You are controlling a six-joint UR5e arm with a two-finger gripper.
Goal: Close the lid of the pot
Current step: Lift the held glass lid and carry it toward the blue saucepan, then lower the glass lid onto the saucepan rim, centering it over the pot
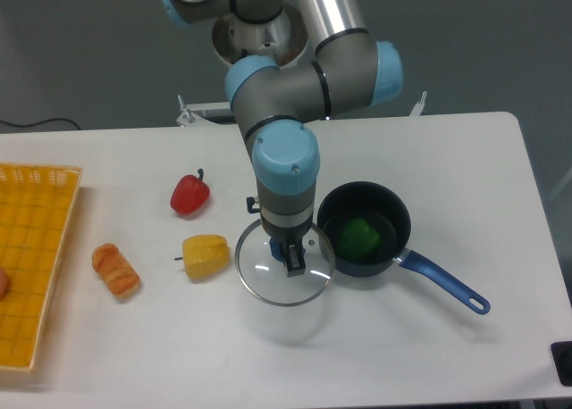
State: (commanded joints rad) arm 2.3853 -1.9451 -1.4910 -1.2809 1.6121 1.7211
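The dark navy pot (pixel 393 214) stands right of centre, its blue handle (pixel 444 283) pointing to the front right. A green vegetable (pixel 358 237) lies inside it. The round glass lid (pixel 264 279) with a silver rim is just left of the pot, and its right edge overlaps the pot's rim. My gripper (pixel 292 259) points straight down over the lid's centre. Its fingers are closed where the knob sits, and the blue knob itself is partly visible. A faint shadow in front suggests the lid is well off the table.
A red pepper (pixel 189 195) and a yellow pepper (pixel 206 255) lie left of the lid. An orange bread piece (pixel 116 271) is further left. A yellow basket (pixel 31 266) sits at the left edge. A dark object (pixel 563 360) is at the front right corner.
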